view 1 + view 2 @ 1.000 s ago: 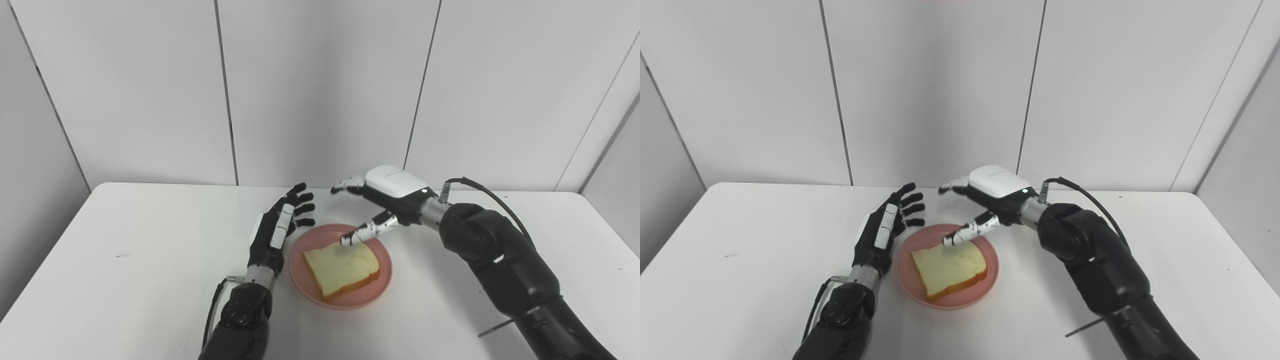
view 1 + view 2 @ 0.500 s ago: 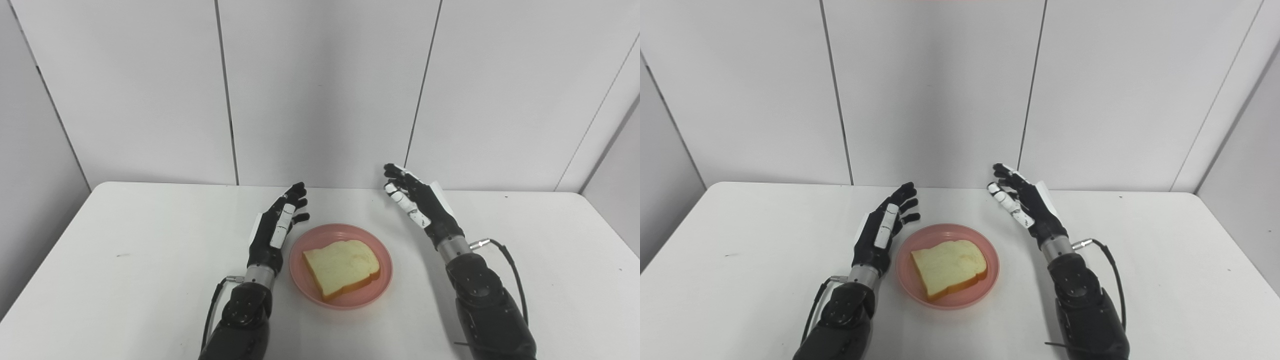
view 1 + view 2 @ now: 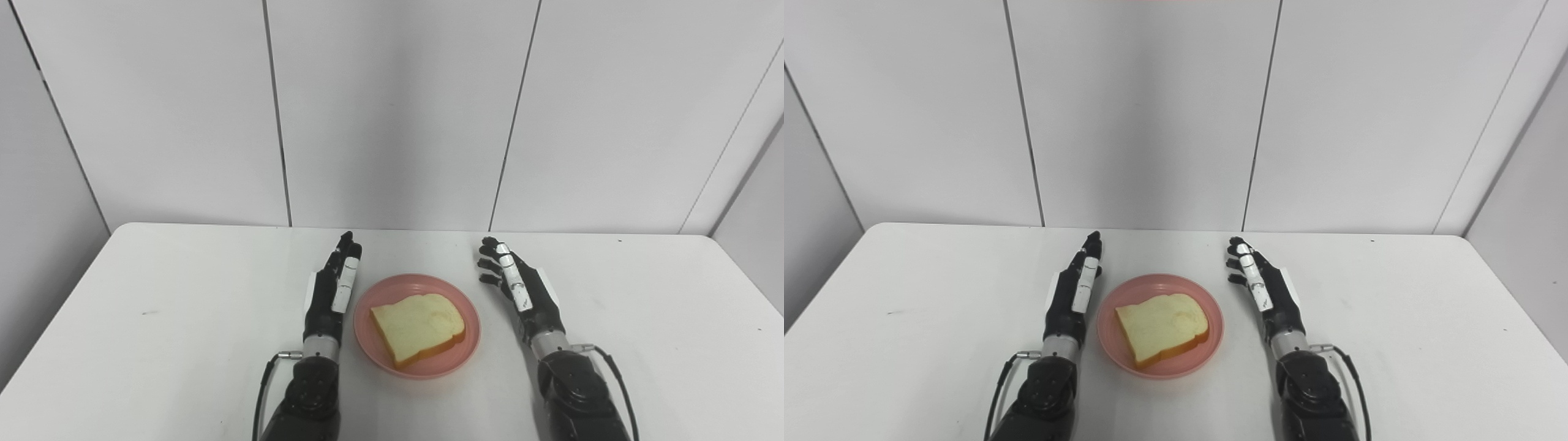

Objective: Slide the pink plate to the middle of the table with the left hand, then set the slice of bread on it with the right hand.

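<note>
The pink plate [image 3: 463, 344] sits in the middle of the white table. A slice of bread [image 3: 418, 324] with a tan crust lies flat on it. My left hand [image 3: 334, 288] is just left of the plate, on edge, fingers straight, holding nothing; it also shows in the right eye view [image 3: 1074, 293]. My right hand [image 3: 520, 293] is to the right of the plate, apart from it, fingers extended and slightly spread, holding nothing; it also shows in the right eye view [image 3: 1268, 293].
The white table [image 3: 184, 306] runs to a grey panelled wall [image 3: 392, 110] at the back. Its left and right edges are in view. Both forearms enter from the bottom edge on either side of the plate.
My right hand has left the bread, drawn back to the right of the plate and lowered beside it. My left hand has straightened its fingers and settled slightly lower. Plate and bread have not moved.
</note>
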